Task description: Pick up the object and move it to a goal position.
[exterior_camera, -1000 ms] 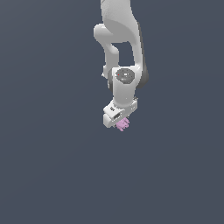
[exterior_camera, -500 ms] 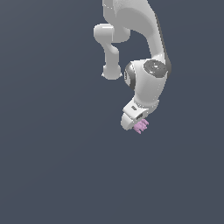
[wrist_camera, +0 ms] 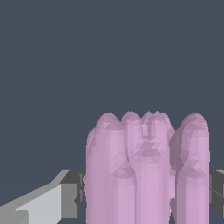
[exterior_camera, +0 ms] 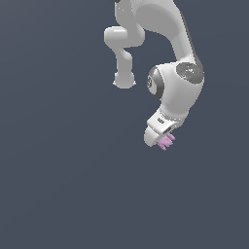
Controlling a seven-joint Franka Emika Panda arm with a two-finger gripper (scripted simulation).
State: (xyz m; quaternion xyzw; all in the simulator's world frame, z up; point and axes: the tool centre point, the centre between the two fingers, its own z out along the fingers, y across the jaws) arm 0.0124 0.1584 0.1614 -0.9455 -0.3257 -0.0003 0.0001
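Observation:
The object is a tiny pale pink-lilac lump with short finger-like prongs. It sticks out from the end of my white gripper in the exterior view. In the wrist view the object fills the space between my two fingers, with its prongs pointing away from the camera. The gripper is shut on it and holds it in the air, to the exterior view's right of the arm's base.
The white arm bends down from above to the exterior view's right. Its base column stands further left. Around them is only a plain dark grey-blue surface.
The arm has swung to the exterior view's right with the object held in the gripper. The gripper's height has stayed about the same.

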